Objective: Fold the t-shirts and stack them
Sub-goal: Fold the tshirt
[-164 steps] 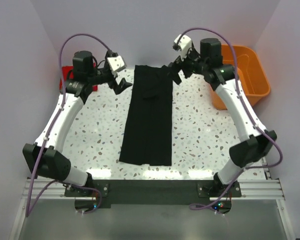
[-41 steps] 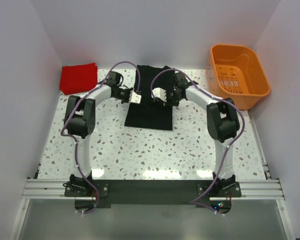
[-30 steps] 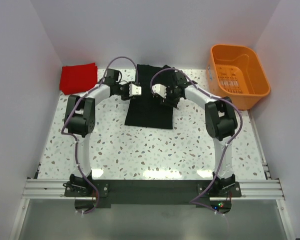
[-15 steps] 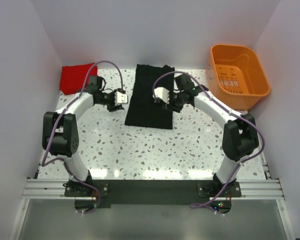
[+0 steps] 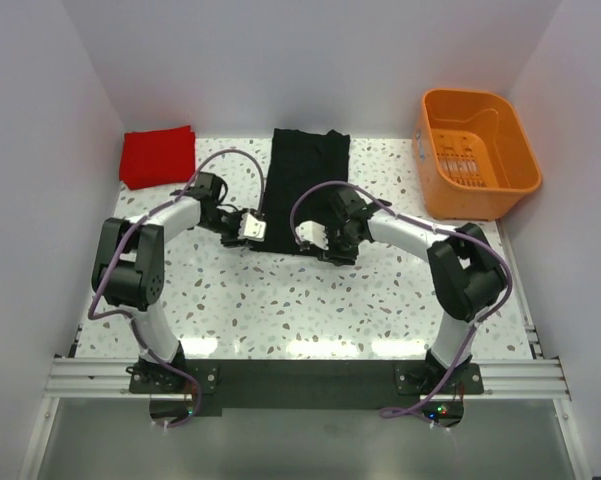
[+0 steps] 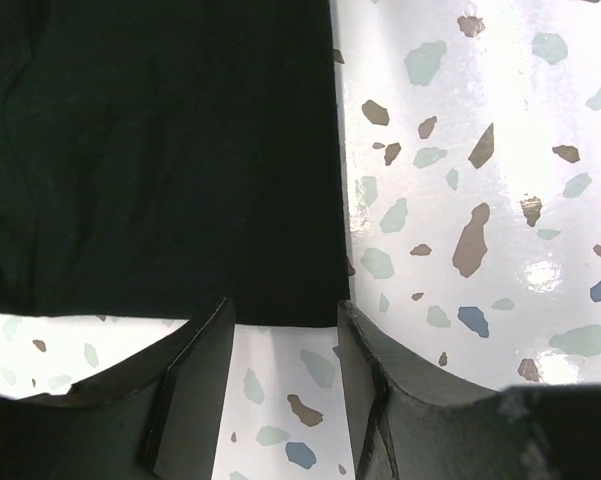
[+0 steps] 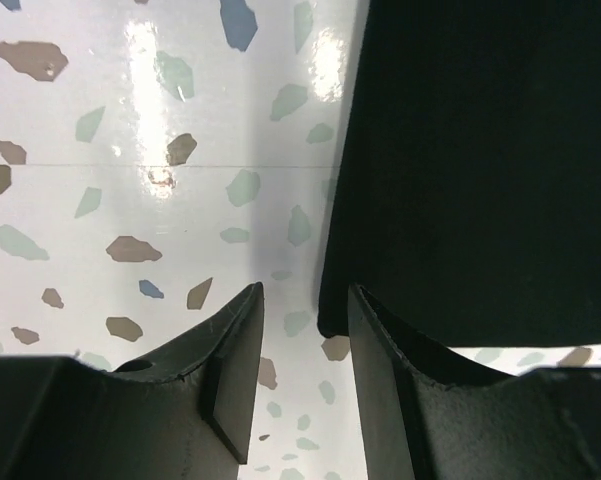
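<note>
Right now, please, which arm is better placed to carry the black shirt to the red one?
Probably left: its jaws stand open at the near corner of the black shirt, nearer the red shirt; the right must reach across.

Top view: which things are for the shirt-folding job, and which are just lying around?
For the job:
black shirt
red shirt
left claw
right claw

Just lying about:
orange basket
</note>
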